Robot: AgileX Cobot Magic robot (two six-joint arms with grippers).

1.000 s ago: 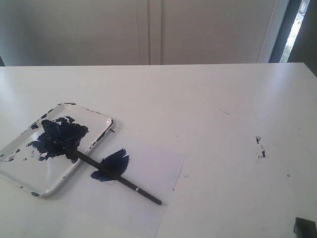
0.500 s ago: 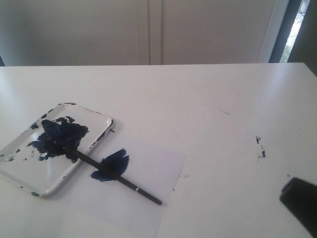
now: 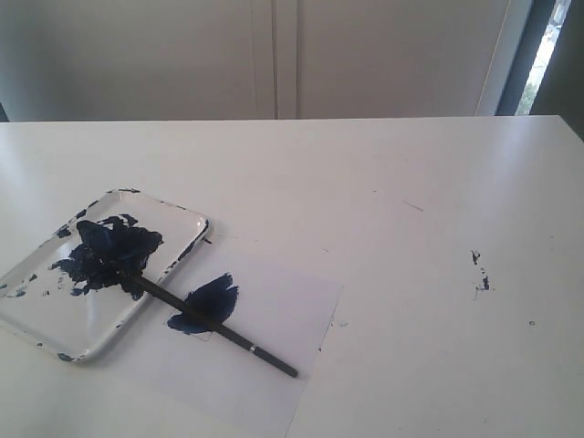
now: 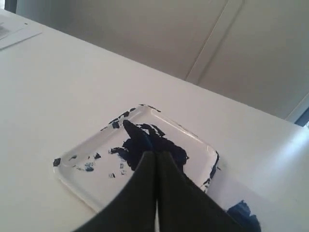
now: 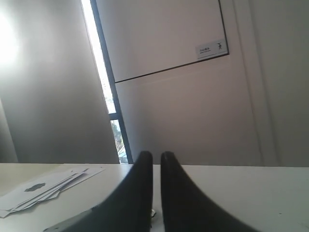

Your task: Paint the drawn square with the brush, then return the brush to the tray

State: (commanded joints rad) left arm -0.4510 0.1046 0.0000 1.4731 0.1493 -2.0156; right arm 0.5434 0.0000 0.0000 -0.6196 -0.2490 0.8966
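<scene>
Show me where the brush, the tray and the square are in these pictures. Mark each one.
brush (image 3: pixel 266 358), exterior view, on the black handle.
tray (image 3: pixel 66 319), exterior view, on its bare white floor.
square (image 3: pixel 217 292), exterior view, on its blue paint.

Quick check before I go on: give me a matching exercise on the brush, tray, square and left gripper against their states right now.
Things:
1 brush
2 tray
3 square
4 left gripper

States:
A smeared dark blue
B shut, empty
C white, rimmed, blotched blue
D black, tip in the tray, handle out on the paper

Pairs: 1-D, 2-C, 3-A, 4-B
</scene>
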